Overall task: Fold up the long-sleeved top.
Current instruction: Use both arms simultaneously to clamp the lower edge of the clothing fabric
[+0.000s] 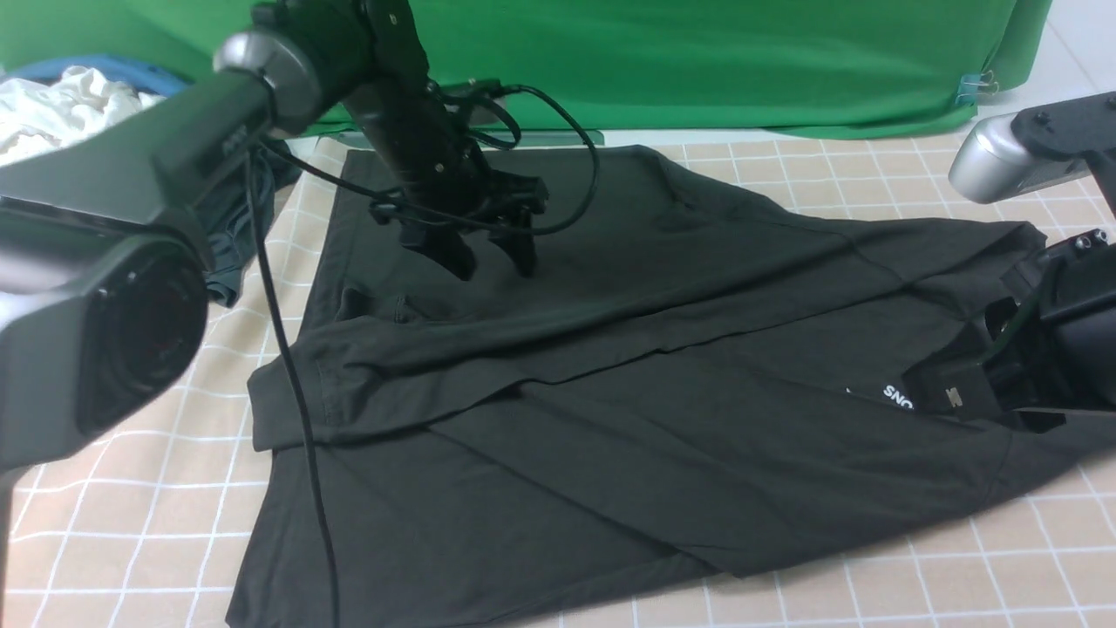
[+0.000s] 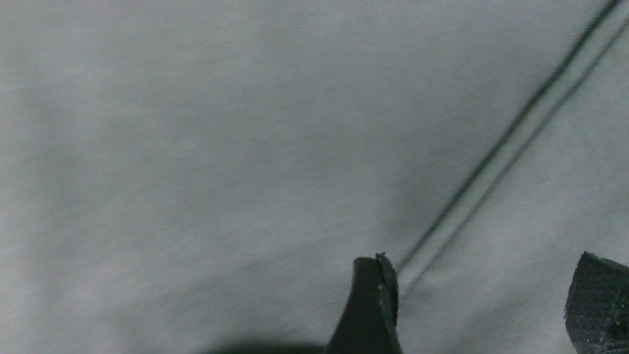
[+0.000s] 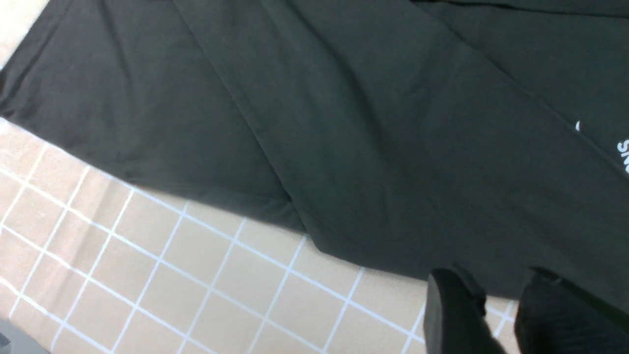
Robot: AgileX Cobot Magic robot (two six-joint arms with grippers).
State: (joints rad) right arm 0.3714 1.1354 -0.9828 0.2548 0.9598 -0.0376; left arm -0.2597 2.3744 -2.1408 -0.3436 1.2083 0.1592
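Observation:
The long-sleeved top (image 1: 654, 410) lies black and spread over the checked table, one sleeve folded across its body. Its white print (image 1: 898, 397) shows at the right. My left gripper (image 1: 494, 266) hangs open just above the top's far left part. In the left wrist view the left gripper (image 2: 484, 265) has nothing between its fingers, with pale-looking cloth (image 2: 196, 147) and a seam (image 2: 516, 132) below. My right arm (image 1: 1064, 331) sits over the collar end. The right gripper (image 3: 496, 280) stands slightly open at the top's (image 3: 368, 123) edge, table showing in the gap.
White clothes (image 1: 61, 105) are piled at the far left, and a dark grey-teal garment (image 1: 231, 235) lies beside the top. A green backdrop (image 1: 697, 61) closes the far side. The left arm's cable (image 1: 288, 366) hangs over the top's left edge. Checked table cloth (image 1: 131, 488) shows around it.

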